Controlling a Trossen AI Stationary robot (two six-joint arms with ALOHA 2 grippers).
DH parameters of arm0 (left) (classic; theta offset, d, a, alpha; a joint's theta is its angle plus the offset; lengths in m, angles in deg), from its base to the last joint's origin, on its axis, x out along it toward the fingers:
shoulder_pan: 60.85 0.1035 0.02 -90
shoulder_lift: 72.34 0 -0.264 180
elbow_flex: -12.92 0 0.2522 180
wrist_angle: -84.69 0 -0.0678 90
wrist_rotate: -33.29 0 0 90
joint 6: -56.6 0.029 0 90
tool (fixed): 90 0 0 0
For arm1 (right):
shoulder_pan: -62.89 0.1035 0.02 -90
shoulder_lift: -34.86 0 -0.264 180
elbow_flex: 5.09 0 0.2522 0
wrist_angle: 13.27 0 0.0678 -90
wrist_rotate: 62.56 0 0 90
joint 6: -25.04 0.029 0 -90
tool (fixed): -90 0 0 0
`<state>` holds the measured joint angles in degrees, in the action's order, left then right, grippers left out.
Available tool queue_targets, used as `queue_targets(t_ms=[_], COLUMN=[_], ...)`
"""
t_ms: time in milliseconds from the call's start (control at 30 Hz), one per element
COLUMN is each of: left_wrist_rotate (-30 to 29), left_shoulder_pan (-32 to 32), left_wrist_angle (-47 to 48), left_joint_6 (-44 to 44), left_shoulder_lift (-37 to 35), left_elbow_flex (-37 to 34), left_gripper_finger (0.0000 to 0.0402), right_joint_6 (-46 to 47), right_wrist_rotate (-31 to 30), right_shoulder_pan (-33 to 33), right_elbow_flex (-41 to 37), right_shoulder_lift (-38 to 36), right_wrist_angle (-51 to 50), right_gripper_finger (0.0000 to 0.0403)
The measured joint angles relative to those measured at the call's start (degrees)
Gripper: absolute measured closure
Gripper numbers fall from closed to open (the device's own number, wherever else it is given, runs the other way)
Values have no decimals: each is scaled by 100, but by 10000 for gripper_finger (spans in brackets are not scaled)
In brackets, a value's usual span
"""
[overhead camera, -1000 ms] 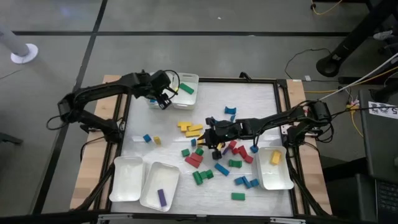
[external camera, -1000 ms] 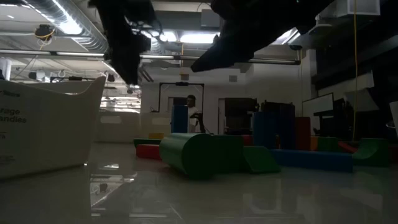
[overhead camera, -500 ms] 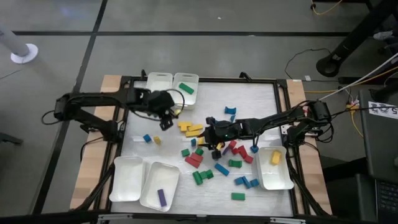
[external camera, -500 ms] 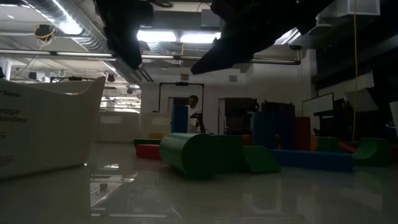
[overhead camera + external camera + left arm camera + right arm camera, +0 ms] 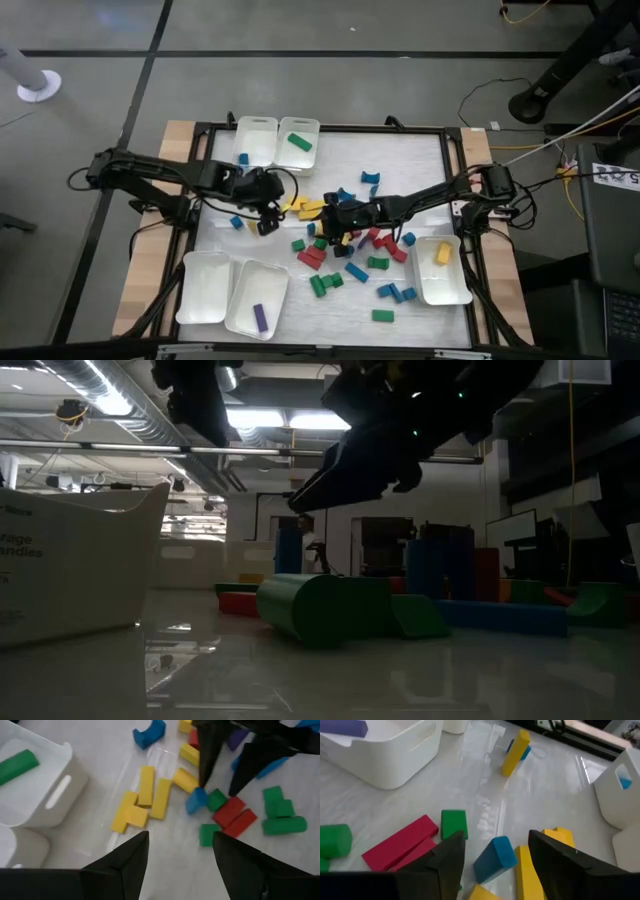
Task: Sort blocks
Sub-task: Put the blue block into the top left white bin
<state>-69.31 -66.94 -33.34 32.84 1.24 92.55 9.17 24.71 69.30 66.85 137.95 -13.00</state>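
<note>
I work at the white table (image 5: 420, 160), where the blocks (image 5: 355, 262) lie scattered mid-table between the corner trays (image 5: 443, 270); a few are already sorted, a green one in the far tray (image 5: 298, 134), a purple one in the near tray (image 5: 255, 298). My left gripper (image 5: 266, 222) hangs just beside the yellow blocks (image 5: 145, 800), fingers apart and empty. My right gripper (image 5: 322, 232) is still well above the middle of the pile, fingers apart over the small blue block (image 5: 495, 856), not clamped on it. I judge this the picking step: next I must close squarely on that blue block without nudging the green cube (image 5: 453, 823) beside it.
</note>
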Motion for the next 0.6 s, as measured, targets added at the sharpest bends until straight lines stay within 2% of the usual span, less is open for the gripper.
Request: queue_targets(t_ms=[300,600], left_wrist_rotate=[-1,-22], left_shoulder_pan=[-444,-707], left_wrist_angle=[-151,-151], left_joint_6=[-255,-348], left_shoulder_lift=[3,3], left_elbow_flex=[0,-5], left_gripper_finger=[194,194], right_joint_6=[86,79], right_wrist_rotate=[537,828], right_shoulder_pan=[-353,-422], right_elbow_flex=[2,8], right_shoulder_lift=[225,500], right_wrist_angle=[10,156], right_gripper_finger=[187,187])
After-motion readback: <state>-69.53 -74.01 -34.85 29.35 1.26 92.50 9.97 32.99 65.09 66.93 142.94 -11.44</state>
